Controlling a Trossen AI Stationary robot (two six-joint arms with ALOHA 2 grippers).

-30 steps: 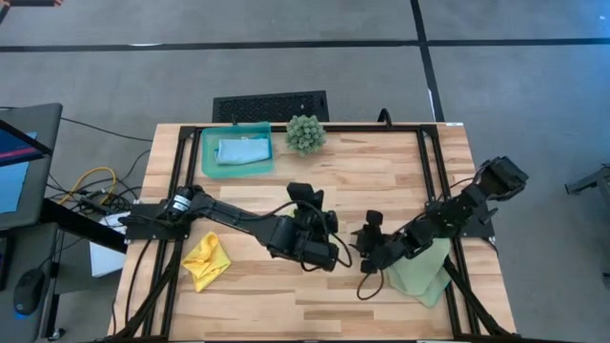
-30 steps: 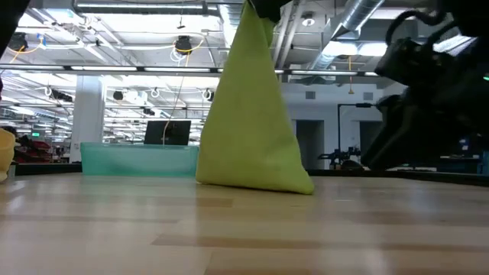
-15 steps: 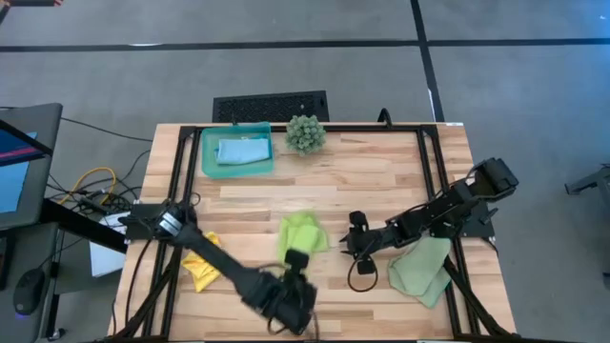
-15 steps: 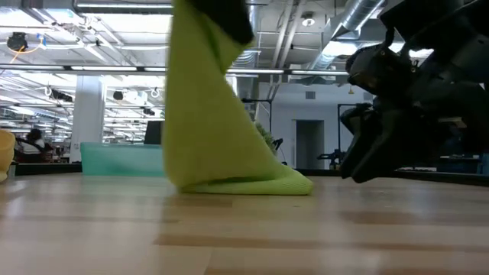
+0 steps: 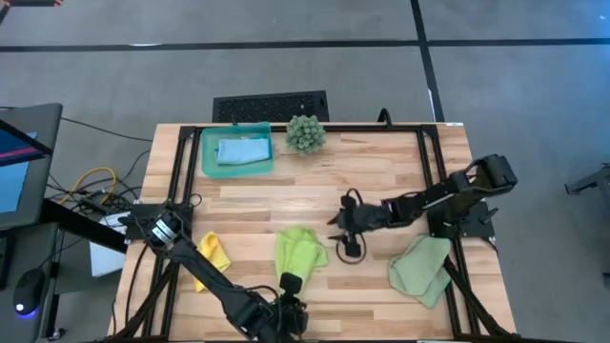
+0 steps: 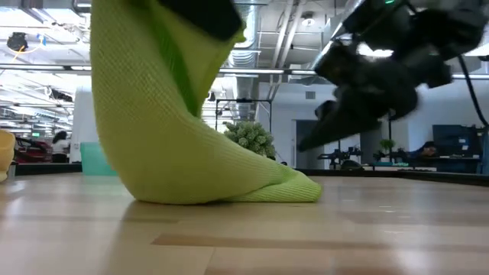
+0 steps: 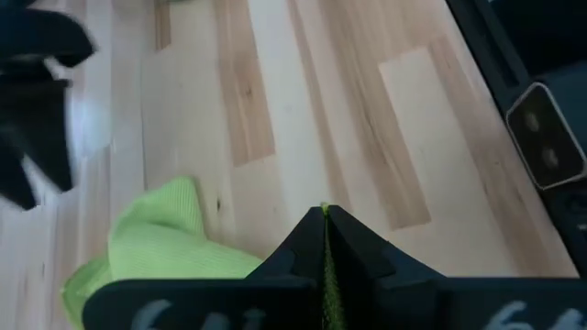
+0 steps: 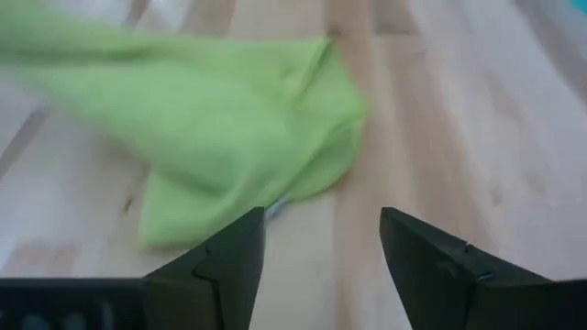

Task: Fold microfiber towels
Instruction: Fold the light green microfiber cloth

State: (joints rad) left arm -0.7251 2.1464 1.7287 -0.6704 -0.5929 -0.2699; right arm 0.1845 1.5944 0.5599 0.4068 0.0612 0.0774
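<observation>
We see a pale wood bench (image 5: 381, 171) | grey carpet, ceiling pipes | no readable writing | left gripper (image 5: 291, 283) pinches lime green towel (image 5: 298, 250) | right gripper (image 5: 335, 227) open

Wooden table (image 5: 381, 171) with towels (image 5: 419, 267), teal tray (image 5: 205, 162), spiky plant (image 5: 306, 133).

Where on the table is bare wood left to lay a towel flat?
Free: the wide strip between the plant and the right rail, and the wood right of the tray. Crowded: the front, with yellow towel, lime towel, both grippers and sage towel.
</observation>
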